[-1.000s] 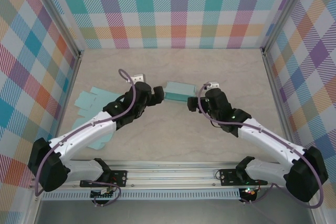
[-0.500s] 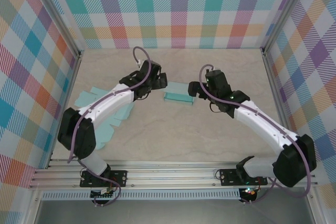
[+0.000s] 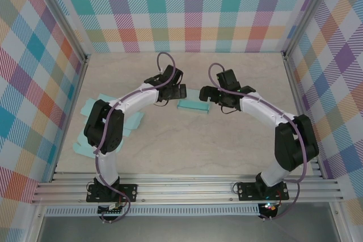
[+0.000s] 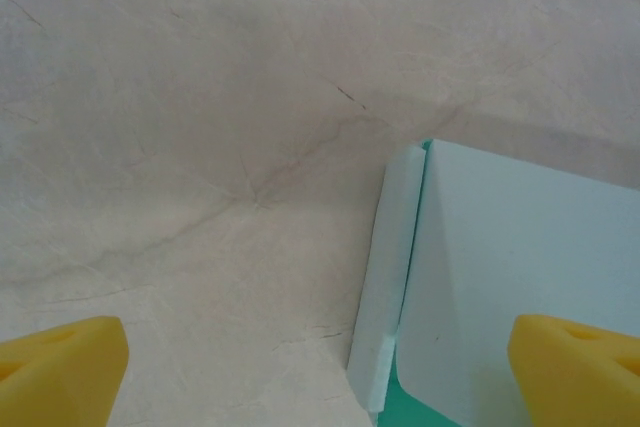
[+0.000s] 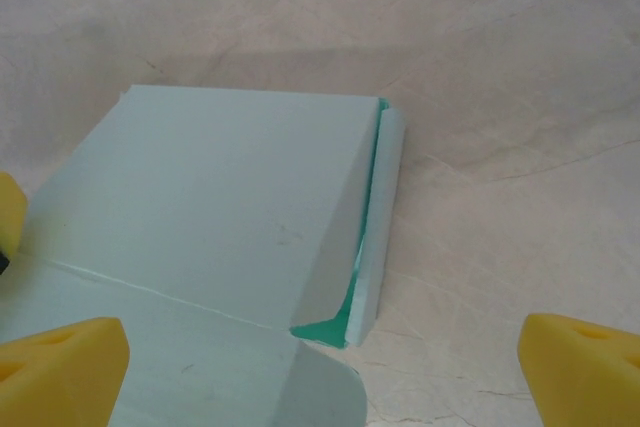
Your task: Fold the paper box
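**Ana:** Where is the paper box?

**Ben:** It lies on the table, about midway across and toward the back wall, between the two grippers.

**Ana:** Is either one gripping it?

**Ben:** No. The left gripper sits just beside the box's left end, with its jaws spread wide and nothing between them. In the left wrist view its yellow fingertips stand far apart at the bottom corners. One is over bare table and the other over the box's pale top panel.

**Ana:** And the other arm?

**Ben:** The right gripper is just beside the box's right end, also spread wide and empty. Its wrist view looks down on the pale top panel. A narrow flap runs along the panel's right edge, and darker green shows in the gap between them.

**Ana:** Do the tips touch the box?

**Ben:** From above they look very close to it, but I cannot tell whether they make contact.

**Ana:** Anything else on the table?

**Ben:** Flat paper sheets of the same pale green lie near the left wall, well apart from the box and partly under the left arm.
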`<state>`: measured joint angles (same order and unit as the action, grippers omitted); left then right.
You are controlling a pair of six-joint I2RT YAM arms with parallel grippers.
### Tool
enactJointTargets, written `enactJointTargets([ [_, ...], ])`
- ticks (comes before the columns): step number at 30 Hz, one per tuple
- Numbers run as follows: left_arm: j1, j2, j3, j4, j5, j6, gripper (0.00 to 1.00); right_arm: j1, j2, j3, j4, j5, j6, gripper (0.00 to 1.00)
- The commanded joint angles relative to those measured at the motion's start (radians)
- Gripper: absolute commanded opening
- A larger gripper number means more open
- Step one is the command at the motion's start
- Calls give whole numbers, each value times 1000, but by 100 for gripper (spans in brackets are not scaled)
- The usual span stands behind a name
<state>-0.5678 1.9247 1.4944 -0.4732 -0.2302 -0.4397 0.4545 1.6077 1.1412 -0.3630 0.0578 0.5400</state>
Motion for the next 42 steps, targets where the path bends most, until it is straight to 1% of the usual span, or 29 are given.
enactJointTargets([
  [1, 9, 23, 25, -28, 14, 6, 97, -4, 21, 19, 16, -41, 12, 100],
  [8, 9, 40, -20, -20, 13, -10, 96, -8, 89, 6, 27, -27, 4, 100],
  [12, 9, 45, -57, -14, 12, -22, 96, -10, 126, -7, 35, -42, 6, 98],
  [20, 9, 55, -120, 7, 19, -51, 95, -9, 143, -50, 62, -51, 24, 96],
  [25, 9, 60, -148, 17, 27, -62, 92, -10, 163, -64, 69, -57, 25, 92],
  [31, 9, 49, -152, 24, 41, -58, 87, -11, 184, -66, 71, -73, 21, 87],
  [34, 9, 35, -150, 32, 55, -48, 81, -13, 179, -65, 70, -83, 17, 84],
  [38, 13, 11, -126, 46, 72, -12, 79, -17, 140, -63, 90, -130, -15, 85],
  [42, 31, -17, -107, 77, 106, 25, 77, -33, 96, -55, 103, -173, -37, 88],
])
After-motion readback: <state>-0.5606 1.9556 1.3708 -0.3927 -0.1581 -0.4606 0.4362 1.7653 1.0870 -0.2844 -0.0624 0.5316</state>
